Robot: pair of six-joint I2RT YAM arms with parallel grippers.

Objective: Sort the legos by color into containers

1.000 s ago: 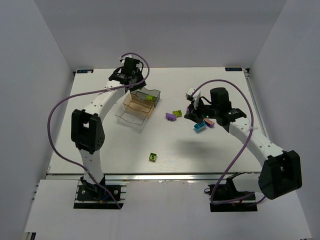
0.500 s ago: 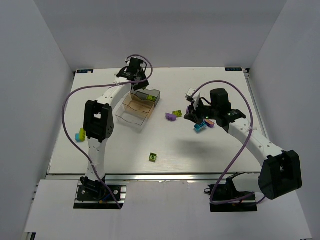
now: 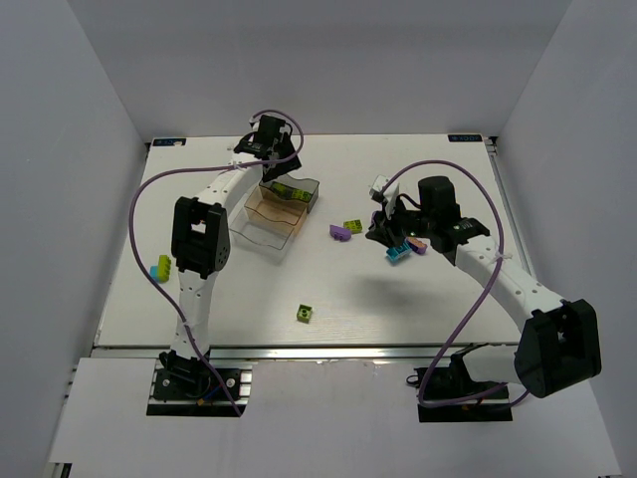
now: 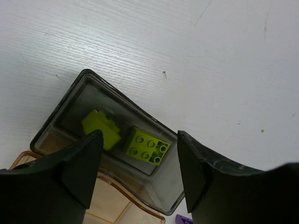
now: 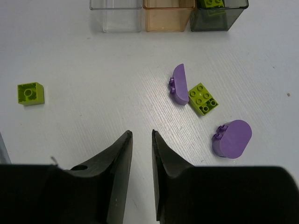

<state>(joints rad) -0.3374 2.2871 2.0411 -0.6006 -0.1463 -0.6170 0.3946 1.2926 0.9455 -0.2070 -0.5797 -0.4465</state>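
While the left gripper hangs with jaws released above the smoky grey transparent tray, two lime green studded bricks lie inside it; the right gripper, jaws nearly closed and empty, hovers over the white tabletop near two purple rounded bricks.

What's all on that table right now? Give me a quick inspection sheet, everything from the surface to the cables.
Surface: white table.
Job's things: smoky grey tray holds two lime green bricks; orange tray and clear tray look empty; purple, lime and cyan bricks lie loose.
Clutter: nothing seen.
Grippers: left pincer open above the grey tray; right pincer nearly closed and empty.
Cables: purple cable loops along each arm.
Surroundings: plain white walls.
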